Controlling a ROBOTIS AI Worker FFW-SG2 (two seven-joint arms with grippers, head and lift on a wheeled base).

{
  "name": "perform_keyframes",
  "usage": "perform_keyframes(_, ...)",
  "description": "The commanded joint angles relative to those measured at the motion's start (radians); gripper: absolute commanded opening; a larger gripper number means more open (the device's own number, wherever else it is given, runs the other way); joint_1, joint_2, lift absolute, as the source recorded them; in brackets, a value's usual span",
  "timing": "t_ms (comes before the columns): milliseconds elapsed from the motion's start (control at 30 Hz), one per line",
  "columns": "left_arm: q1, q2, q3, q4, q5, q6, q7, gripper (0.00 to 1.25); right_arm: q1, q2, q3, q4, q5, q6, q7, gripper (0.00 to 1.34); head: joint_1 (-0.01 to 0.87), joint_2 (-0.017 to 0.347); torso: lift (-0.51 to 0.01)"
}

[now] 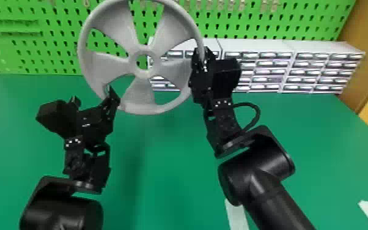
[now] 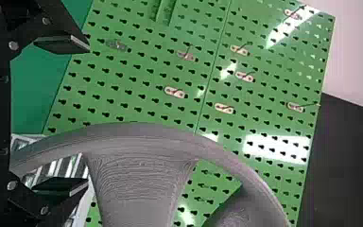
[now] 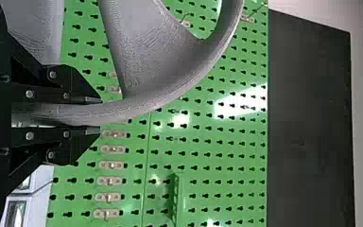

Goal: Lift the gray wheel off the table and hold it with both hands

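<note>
My right claw [image 1: 202,52] grips the gray wheel [image 1: 139,91], upright above the green worktop [image 1: 168,146].
Its two fingers are closed on the wheel's right rim; my left claw [image 1: 91,94] is wide open at the wheel's lower left, one finger right by the rim, though I cannot tell if they touch. Behind the wheel is a green pegboard [image 1: 232,26], with small drawers [image 1: 259,72] behind and to its right.

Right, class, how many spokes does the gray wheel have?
5 on the wheel in the head view: upper-left spoke, upper-right spoke, left spoke, right spoke, bottom spoke.
</note>
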Motion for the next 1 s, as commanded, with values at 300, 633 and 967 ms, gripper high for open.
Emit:
perform_keyframes(300,-0.034,-0.017,-0.023,0.043,-0.018,-0.021,0.022,0.93,-0.002,-0.002,0.01,-0.001,0.0,0.0,0.0,0.2,0.711,0.015,-0.098)
perform_keyframes(633,-0.039,-0.017,-0.043,0.043,-0.015,-0.021,0.051,0.66,-0.002,-0.004,0.009,0.0,0.0,0.007,0.0,0.2,0.711,0.015,-0.098)
perform_keyframes(967,-0.034,-0.017,-0.082,0.029,-0.02,-0.02,0.107,0.51,-0.006,-0.004,-0.002,0.0,-0.001,0.031,-0.002,0.2,0.711,0.015,-0.098)
